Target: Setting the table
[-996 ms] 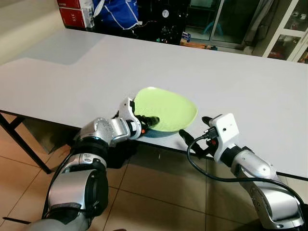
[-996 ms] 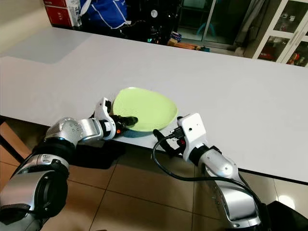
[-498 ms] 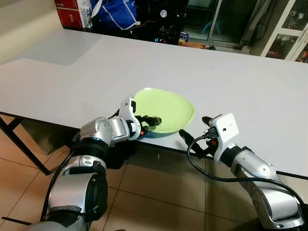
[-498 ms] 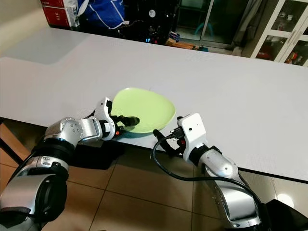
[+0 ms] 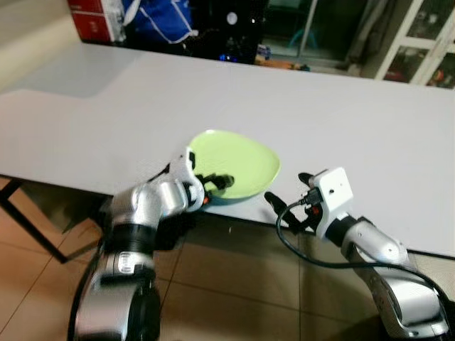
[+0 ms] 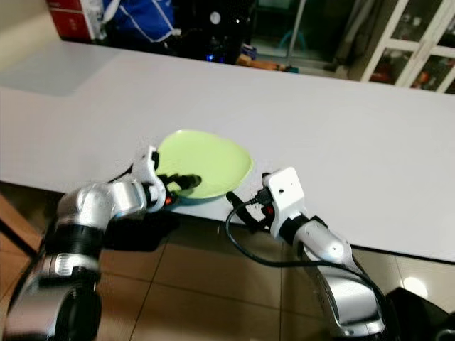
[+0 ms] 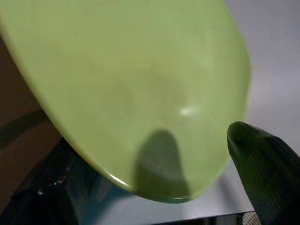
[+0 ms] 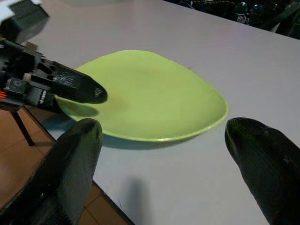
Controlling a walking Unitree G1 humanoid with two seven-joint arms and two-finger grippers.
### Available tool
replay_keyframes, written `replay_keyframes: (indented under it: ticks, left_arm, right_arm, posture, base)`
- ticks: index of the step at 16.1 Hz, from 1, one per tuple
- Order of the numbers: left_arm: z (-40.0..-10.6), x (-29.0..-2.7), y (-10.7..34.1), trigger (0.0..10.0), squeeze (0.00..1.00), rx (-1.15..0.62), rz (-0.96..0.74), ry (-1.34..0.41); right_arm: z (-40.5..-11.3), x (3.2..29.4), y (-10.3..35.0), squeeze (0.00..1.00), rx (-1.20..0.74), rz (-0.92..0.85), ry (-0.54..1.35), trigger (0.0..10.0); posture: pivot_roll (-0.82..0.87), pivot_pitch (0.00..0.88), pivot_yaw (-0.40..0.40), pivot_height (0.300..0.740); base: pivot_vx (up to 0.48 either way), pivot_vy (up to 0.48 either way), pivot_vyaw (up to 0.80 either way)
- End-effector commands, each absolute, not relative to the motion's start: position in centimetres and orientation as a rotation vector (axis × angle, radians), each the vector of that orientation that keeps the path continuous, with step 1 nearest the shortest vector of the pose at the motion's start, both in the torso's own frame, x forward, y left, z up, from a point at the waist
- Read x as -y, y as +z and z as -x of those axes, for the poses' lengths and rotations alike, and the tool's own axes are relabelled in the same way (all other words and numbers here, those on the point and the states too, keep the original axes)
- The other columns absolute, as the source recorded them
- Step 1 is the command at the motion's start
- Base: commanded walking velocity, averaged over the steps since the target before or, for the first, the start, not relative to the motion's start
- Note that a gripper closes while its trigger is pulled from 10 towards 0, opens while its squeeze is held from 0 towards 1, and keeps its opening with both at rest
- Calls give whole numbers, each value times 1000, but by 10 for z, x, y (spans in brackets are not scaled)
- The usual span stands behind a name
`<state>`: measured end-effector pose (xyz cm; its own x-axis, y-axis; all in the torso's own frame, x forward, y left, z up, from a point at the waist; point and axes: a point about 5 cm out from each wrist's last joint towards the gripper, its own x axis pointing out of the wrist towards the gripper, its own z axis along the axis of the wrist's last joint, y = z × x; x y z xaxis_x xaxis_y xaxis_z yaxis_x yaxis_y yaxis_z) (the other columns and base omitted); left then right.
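On the white table [image 5: 355, 121], left end effector [image 5: 215, 183] is open around the green plate's [image 5: 242, 160] partly hidden rim; right end effector [image 5: 284, 202] gapes.

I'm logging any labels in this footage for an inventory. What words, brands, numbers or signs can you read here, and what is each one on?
None can be read.
Red box at the table's far left corner: whitish marks on its side, too blurred to read.
Blue bag beside it: no readable print.
Green plate, its near rim between the left gripper's open fingers: plain, no text.
White housing of the right gripper: no markings seen.
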<state>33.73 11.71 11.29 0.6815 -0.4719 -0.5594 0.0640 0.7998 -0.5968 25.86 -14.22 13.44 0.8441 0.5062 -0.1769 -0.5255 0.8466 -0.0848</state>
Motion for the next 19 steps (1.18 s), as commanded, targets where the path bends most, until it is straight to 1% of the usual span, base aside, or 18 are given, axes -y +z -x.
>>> replay_keyframes:
  ticks: [1, 5, 8, 14, 15, 17, 18, 19]
  left_arm:
    - [-329, -128, 100, 10000, 0, -834, 549, -240]
    - [-322, -133, 94, 10000, 0, -839, 538, -215]
    - [-310, -136, 103, 10000, 0, -811, 477, -193]
    - [-289, -147, 107, 10000, 0, -803, 392, -140]
    - [-287, -149, 111, 10000, 0, -777, 378, -132]
    - [-286, -153, 131, 10000, 0, -624, 309, -138]
    - [-291, -158, 166, 10000, 0, -332, 202, -144]
    - [-288, -158, 196, 10000, 0, -132, 52, -157]
  right_arm:
    - [-261, 144, 135, 0, -150, 130, 542, 10000]
    - [-263, 142, 134, 0, -148, 128, 550, 10000]
    - [-261, 144, 136, 0, -141, 129, 545, 10000]
    - [-260, 143, 134, 0, -148, 127, 553, 10000]
    - [-260, 143, 135, 0, -146, 127, 554, 10000]
    - [-261, 144, 139, 0, -129, 121, 545, 10000]
    - [-263, 146, 146, 0, -85, 72, 507, 10000]
    - [-266, 148, 154, 0, -40, 10, 452, 10000]
  posture:
    - [25, 0, -23, 740]
    - [33, 0, -27, 740]
    - [30, 0, -14, 740]
    - [41, 0, -19, 740]
    - [39, 0, -18, 740]
    - [35, 0, -15, 740]
    - [33, 0, -14, 740]
    - [36, 0, -16, 740]
  base:
    - [0, 0, 0]
    - [0, 0, 0]
    - [0, 0, 0]
    - [0, 0, 0]
    - [0, 0, 0]
    - [0, 0, 0]
    - [0, 0, 0]
    - [0, 0, 0]
